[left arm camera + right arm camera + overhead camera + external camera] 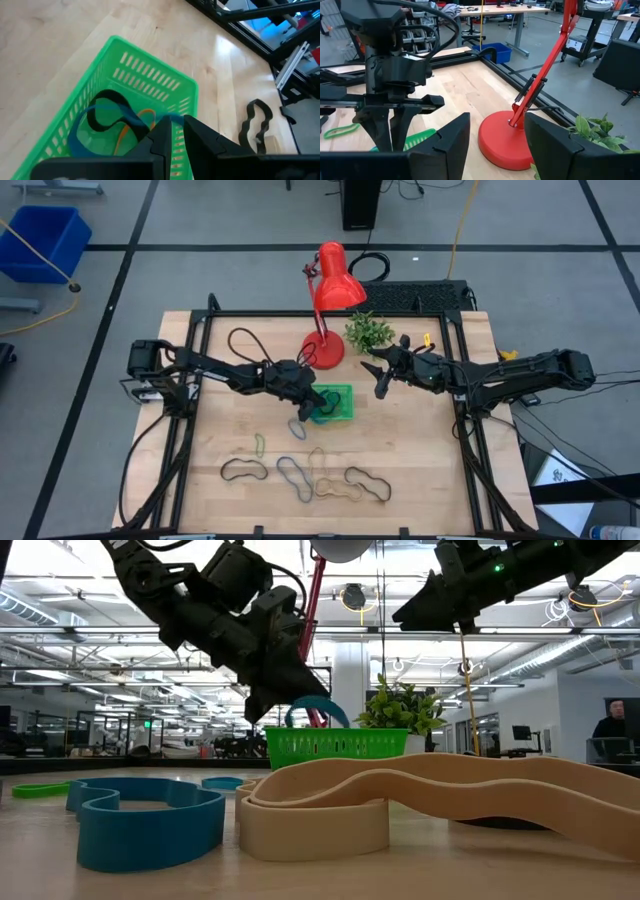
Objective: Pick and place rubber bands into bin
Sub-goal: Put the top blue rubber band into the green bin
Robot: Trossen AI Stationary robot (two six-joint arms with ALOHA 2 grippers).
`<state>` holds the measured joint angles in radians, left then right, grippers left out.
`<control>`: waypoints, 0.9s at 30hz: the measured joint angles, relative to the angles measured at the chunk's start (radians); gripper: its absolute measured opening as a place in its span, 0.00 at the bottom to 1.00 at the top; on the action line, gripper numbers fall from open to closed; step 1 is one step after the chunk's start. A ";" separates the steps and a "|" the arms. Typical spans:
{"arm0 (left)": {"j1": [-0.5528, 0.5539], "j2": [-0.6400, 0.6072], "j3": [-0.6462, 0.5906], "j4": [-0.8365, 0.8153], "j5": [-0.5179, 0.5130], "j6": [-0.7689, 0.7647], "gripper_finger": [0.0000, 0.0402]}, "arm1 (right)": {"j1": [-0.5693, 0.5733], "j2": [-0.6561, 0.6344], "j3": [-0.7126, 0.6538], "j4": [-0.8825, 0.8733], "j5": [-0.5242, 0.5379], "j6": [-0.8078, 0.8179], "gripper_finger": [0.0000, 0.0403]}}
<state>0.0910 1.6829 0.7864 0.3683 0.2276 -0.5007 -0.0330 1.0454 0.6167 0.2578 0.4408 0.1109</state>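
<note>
The green bin (343,410) stands on the table's middle; in the left wrist view (145,75) it holds a black, an orange and a blue rubber band. My left gripper (312,396) hangs over the bin's left wall, shut on the blue band (107,106). In the low view that band (316,702) arches above the bin (340,745). My right gripper (380,377) hovers open and empty to the right of the bin, above the table. Several loose bands lie near the front: black (243,470), green, two blue, tan (330,483), black (368,483). My left gripper pinches one end of the blue band (171,118) between its two fingertips, coming from above and the table's left, slanting down. The rest of the band runs down into the bin, where its loop lies on the bottom over the black band.
A red desk lamp (335,275) with its round base (323,352) and a small green plant (368,332) stand just behind the bin. A black loop (245,340) lies at the far left. A blue crate (40,240) sits on the floor beyond the table.
</note>
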 joint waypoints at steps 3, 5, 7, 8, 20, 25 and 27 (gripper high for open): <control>0.000 0.000 0.000 0.001 0.000 -0.001 0.14 | 0.000 0.000 0.000 0.000 0.000 0.000 0.45; 0.000 0.000 0.000 0.000 0.000 -0.001 0.14 | 0.000 0.000 0.000 0.000 0.000 0.000 0.45; 0.000 0.000 0.000 0.000 0.000 -0.001 0.14 | 0.000 0.000 0.000 0.000 0.000 0.000 0.45; 0.001 0.000 0.000 0.000 0.000 0.001 0.14 | 0.000 0.000 0.000 0.000 0.000 0.000 0.45; 0.013 -0.169 0.000 -0.017 0.007 0.170 0.33 | 0.000 0.000 0.000 -0.001 0.000 0.000 0.45; 0.013 -0.271 0.000 -0.031 0.060 0.090 0.42 | 0.000 0.000 0.000 -0.001 0.000 0.000 0.45; 0.013 -0.303 0.001 -0.020 0.070 0.057 0.44 | 0.000 0.000 0.000 -0.001 0.000 0.000 0.45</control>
<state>0.1040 1.3803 0.7871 0.3480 0.2980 -0.4433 -0.0330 1.0454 0.6167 0.2569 0.4405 0.1108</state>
